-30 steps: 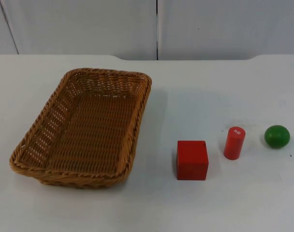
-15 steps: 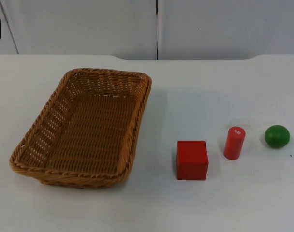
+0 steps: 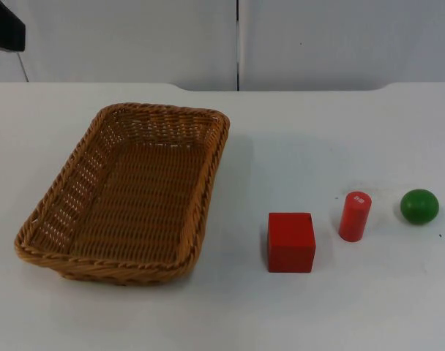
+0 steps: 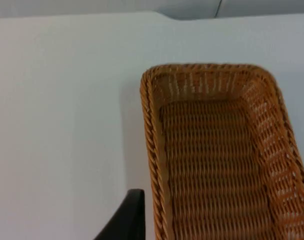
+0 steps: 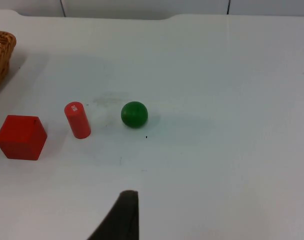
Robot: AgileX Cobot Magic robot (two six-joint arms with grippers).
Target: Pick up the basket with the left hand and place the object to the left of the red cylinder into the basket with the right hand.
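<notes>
Green ball (image 3: 419,206) rests on white table (image 3: 296,139).

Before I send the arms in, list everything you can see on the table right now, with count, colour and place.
wicker basket: one, tan-brown, nothing in it, left part of the table.
red cube: one, red, right of the basket, left of the cylinder.
red cylinder: one, red, upright, between cube and ball.
green ball: one, green, farthest right.
table: one, white, ends at a grey partition wall.
left arm: black, at the upper left corner, above the table's far edge.
left gripper fingertip: black, beside the basket's rim.
right gripper fingertip: black, over bare table, short of the ball.
</notes>
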